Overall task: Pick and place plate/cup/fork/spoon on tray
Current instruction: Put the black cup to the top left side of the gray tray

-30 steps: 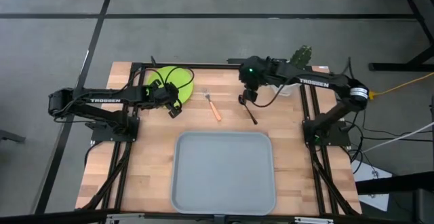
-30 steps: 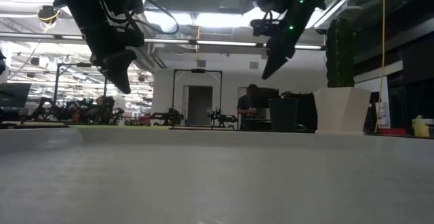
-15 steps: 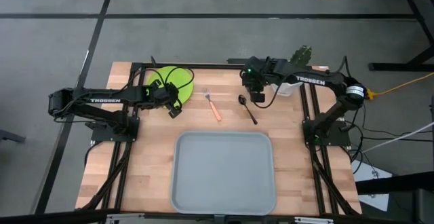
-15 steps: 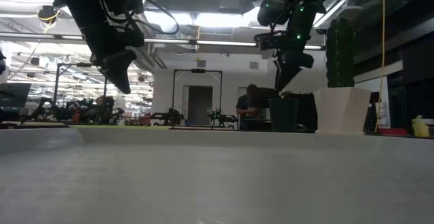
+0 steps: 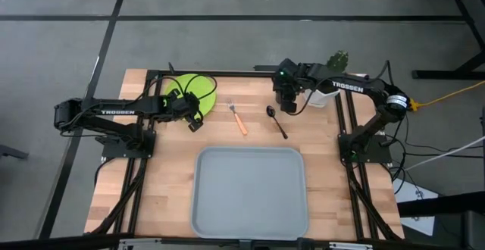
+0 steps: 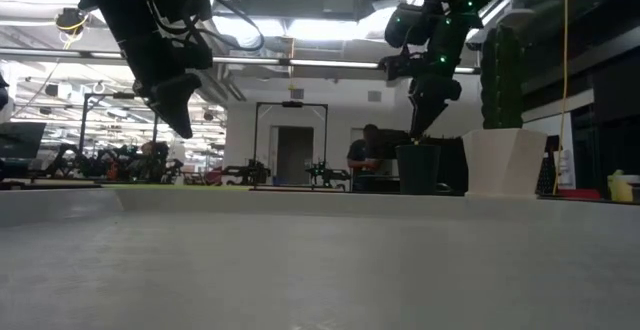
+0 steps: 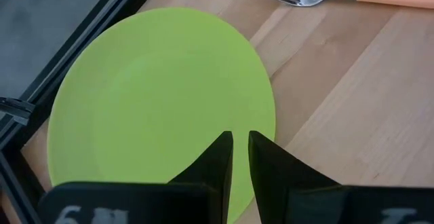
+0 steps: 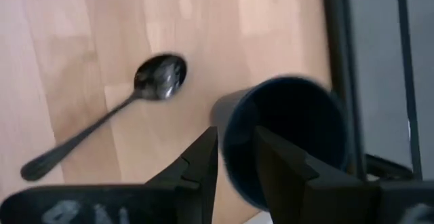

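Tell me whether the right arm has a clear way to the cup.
Probably yes: the right end effector hangs just above the cup, fingers straddling its near rim, nothing between; the spoon lies apart.

Top-down: wooden table (image 5: pixel 151 197) on a dark frame. Grey-blue tray (image 5: pixel 250 193) sits empty on the near middle of the table. Green plate (image 5: pixel 198 89) at the far left edge, partly covered by the left gripper (image 5: pixel 194 123), which sits over the plate's near edge. Orange-handled fork (image 5: pixel 239 119) lies on the wood between plate and spoon (image 5: pixel 276 121), tines pointing to the far side. Spoon is just right of the fork, bowl at the far end. Right gripper (image 5: pixel 288 104) hangs just beside the spoon's bowl, near the far right edge. Potted cactus (image 5: pixel 336 62) sits behind the right arm. Fingers' state unreadable from here.
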